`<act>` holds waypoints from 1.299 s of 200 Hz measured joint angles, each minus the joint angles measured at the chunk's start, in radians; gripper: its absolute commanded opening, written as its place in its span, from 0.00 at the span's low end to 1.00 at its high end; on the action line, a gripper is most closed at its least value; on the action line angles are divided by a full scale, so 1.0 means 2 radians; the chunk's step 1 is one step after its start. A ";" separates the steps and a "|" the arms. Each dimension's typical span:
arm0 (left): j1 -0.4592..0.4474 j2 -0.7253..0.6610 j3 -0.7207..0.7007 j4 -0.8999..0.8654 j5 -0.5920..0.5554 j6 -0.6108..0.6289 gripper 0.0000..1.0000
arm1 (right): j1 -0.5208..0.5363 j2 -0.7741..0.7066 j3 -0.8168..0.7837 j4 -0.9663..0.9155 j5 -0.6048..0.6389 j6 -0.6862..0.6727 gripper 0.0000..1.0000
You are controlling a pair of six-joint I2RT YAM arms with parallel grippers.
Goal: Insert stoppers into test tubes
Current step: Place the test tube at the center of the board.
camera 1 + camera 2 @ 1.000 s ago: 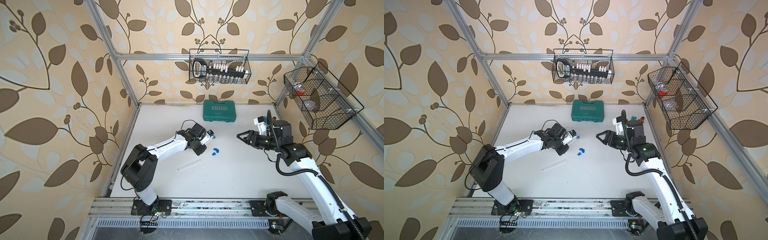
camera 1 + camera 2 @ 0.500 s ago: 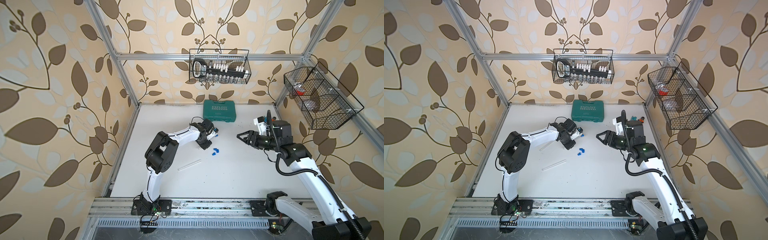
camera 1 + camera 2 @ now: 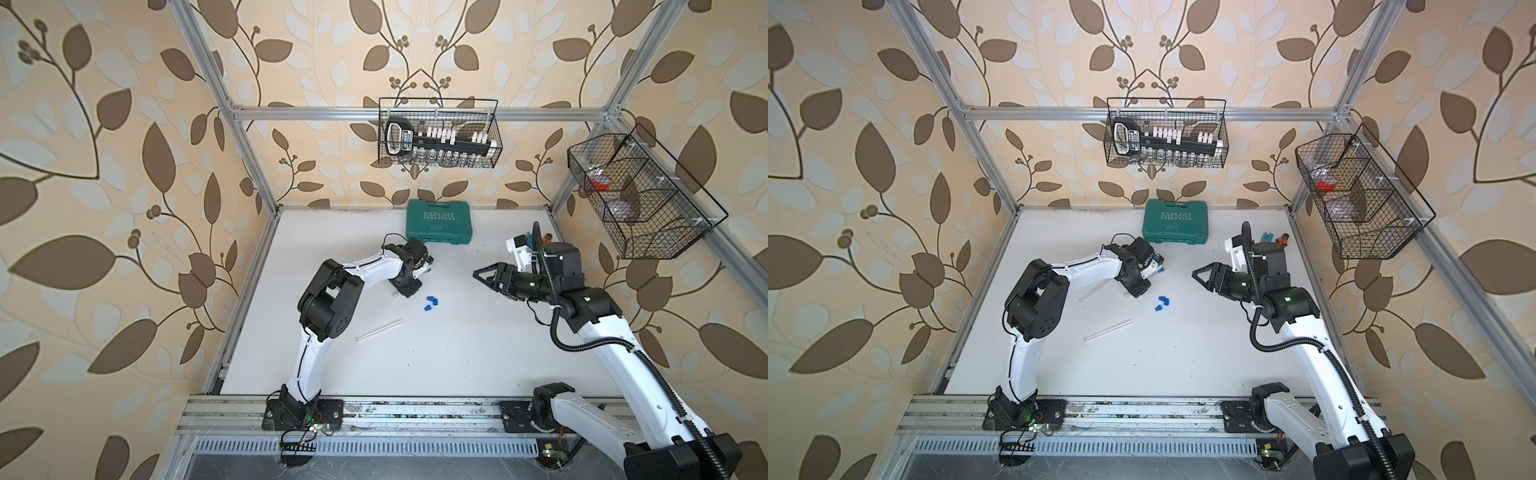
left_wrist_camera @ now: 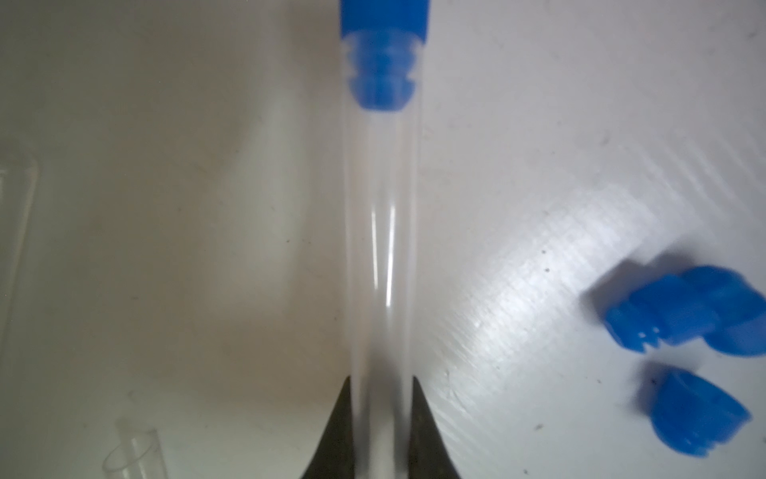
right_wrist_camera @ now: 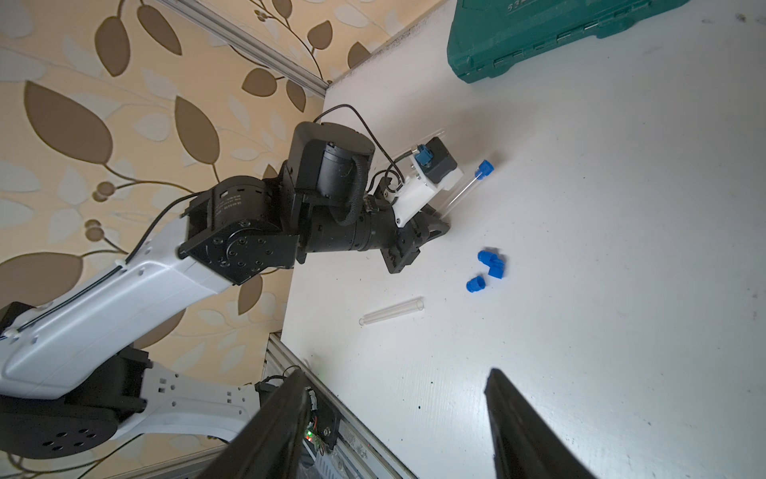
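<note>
Nearest, below centre in both top views, a loose tube [image 3: 379,329] lies open on the table [image 3: 457,365]. Above it, at mid-frame, three loose stoppers [image 3: 430,302] sit bunched together. Just up and left of them, the left gripper [image 4: 380,383] is clamped on a capped tube [image 4: 380,249], with its stopper [image 4: 383,54] seated in the mouth. Right of centre, the right gripper [image 3: 482,275] hangs with jaws apart, empty. This tube looks finished. The next move probably calls for letting go of it briefly, then gripping it again.
</note>
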 measured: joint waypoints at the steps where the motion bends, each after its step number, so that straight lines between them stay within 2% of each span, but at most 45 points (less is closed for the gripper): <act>1: 0.000 0.000 0.000 0.000 0.000 0.000 0.15 | 0.000 0.000 0.000 0.000 0.000 0.000 0.66; 71: 0.000 0.001 0.000 0.002 -0.006 -0.010 0.25 | 0.000 0.000 0.000 -0.004 -0.003 0.000 0.66; 107: 0.000 0.001 0.000 0.005 -0.015 -0.010 0.28 | 0.000 0.000 0.000 -0.011 -0.003 0.000 0.66; 131: 0.000 0.001 0.000 0.010 -0.015 -0.010 0.34 | 0.000 0.000 0.000 -0.013 -0.003 0.000 0.66; 170: 0.000 -0.014 -0.009 0.024 -0.012 -0.005 0.37 | 0.000 0.000 0.000 -0.014 -0.003 0.000 0.66; 210: 0.000 -0.099 -0.055 0.042 0.006 0.009 0.37 | 0.000 0.000 0.000 -0.014 -0.003 0.000 0.66; 233: 0.000 -0.185 -0.109 0.061 0.034 0.035 0.36 | 0.000 0.000 0.000 -0.014 -0.003 -0.002 0.66; 260: 0.000 -0.298 -0.192 0.070 0.077 0.093 0.36 | 0.000 0.001 0.000 -0.013 -0.003 -0.010 0.66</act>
